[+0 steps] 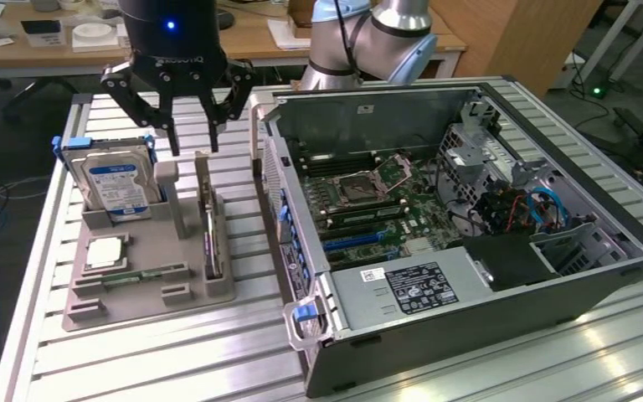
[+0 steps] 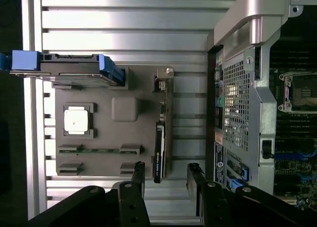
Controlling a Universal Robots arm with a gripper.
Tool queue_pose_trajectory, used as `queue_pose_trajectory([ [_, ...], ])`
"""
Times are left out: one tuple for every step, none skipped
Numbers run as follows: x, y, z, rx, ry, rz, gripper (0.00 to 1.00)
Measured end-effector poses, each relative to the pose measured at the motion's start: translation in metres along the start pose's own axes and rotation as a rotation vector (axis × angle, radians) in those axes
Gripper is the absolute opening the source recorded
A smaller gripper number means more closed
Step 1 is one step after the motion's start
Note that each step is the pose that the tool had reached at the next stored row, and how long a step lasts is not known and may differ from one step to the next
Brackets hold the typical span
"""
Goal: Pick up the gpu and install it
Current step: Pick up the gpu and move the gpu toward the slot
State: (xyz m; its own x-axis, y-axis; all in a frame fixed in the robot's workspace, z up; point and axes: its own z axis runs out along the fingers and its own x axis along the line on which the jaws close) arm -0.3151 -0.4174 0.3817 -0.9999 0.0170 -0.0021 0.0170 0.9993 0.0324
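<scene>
The gpu [image 1: 212, 239] stood on its long edge in a slot of a grey tray [image 1: 154, 289], in the left half of the exterior view. Its pale bracket end pointed toward the top of that frame. In the wrist view the gpu [image 2: 159, 148] showed as a thin dark strip with a small green mark on its edge, too small to read.

The gripper [image 1: 191, 141] hung just above the bracket end with its fingers apart and nothing between them. White lettering ran across its black body, but I could not read it, and a blue light glowed higher up. In the wrist view the gripper [image 2: 166, 173] had one finger on each side of the gpu's line.

On the same tray [image 2: 109, 133], toward the exterior view's left, a hard drive [image 1: 115, 186] stood upright with blue clips and a blue-and-white label whose print was unreadable. Below it in the frame lay a square silver chip [image 1: 107, 251] in a recess and a narrow green memory stick [image 1: 143, 275]. The wrist view showed the hard drive [image 2: 69, 68], the chip [image 2: 77, 120] and the memory stick [image 2: 99, 150] as well.

An open computer case [image 1: 455, 226] lay just beside the tray on the exterior view's right, its motherboard exposed. A silver-grey power supply carried a label [image 1: 411, 286] with white print that was not legible. Everything rested on a ribbed aluminium table [image 1: 165, 360].
</scene>
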Motion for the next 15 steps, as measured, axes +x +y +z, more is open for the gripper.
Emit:
queue_pose_trajectory([
  [0.0, 0.0, 0.0007, 0.0001, 0.0, 0.0, 0.47],
  [0.0, -0.0001, 0.0015, 0.0002, 0.0003, 0.0, 0.47],
  [-0.001, -0.0001, 0.0027, 0.0001, 0.0001, 0.0, 0.47],
  [-0.001, -0.0002, 0.0042, -0.0001, 0.0, 0.0, 0.47],
  [-0.001, -0.0002, 0.0057, 0.0, 0.0001, 0.0, 0.47],
  [-0.001, -0.0003, 0.0071, 0.0, 0.0002, 0.0, 0.47],
  [-0.001, -0.0003, 0.0085, -0.0001, 0.0001, 0.0, 0.47],
  [-0.001, -0.0003, 0.0096, -0.0001, 0.0001, 0.0, 0.47],
  [-0.001, -0.0004, 0.0105, 0.0, 0.0002, 0.001, 0.47],
  [-0.002, -0.0004, 0.0113, 0.0001, 0.0003, 0.001, 0.47],
  [-0.002, -0.0004, 0.012, 0.0001, 0.0003, 0.001, 0.47],
  [-0.003, -0.0005, 0.0125, 0.0001, 0.001, 0.001, 0.47],
  [-0.003, -0.0005, 0.013, 0.0001, 0.0012, 0.001, 0.47],
  [-0.003, -0.0004, 0.0131, 0.0009, 0.0014, 0.002, 0.47],
  [-0.003, -0.0004, 0.0134, 0.0022, 0.0012, 0.003, 0.47],
])
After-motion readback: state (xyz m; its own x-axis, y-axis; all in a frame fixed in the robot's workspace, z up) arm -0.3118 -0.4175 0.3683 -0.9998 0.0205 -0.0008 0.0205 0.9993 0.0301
